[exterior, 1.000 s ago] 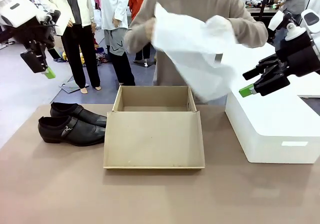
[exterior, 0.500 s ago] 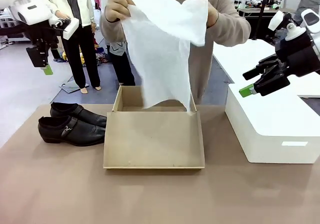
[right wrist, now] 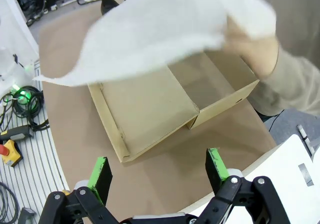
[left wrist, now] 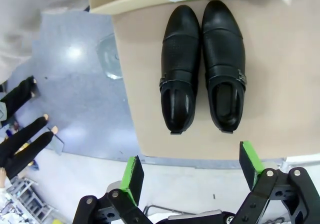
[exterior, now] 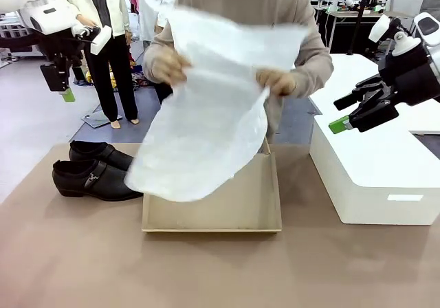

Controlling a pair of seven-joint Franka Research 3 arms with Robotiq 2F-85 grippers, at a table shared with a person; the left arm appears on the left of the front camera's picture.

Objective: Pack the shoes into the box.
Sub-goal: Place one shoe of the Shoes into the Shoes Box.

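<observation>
Near counter left edge, dress shoes wait side by side. Person just lowered tissue paper over mid-counter shoebox, so lining is underway. Left hand and right hand hang open, empty.

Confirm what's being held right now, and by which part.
The left gripper and right gripper are open and empty. The person's hands grip the white tissue paper by its upper part, one at each side, over the box.
</observation>
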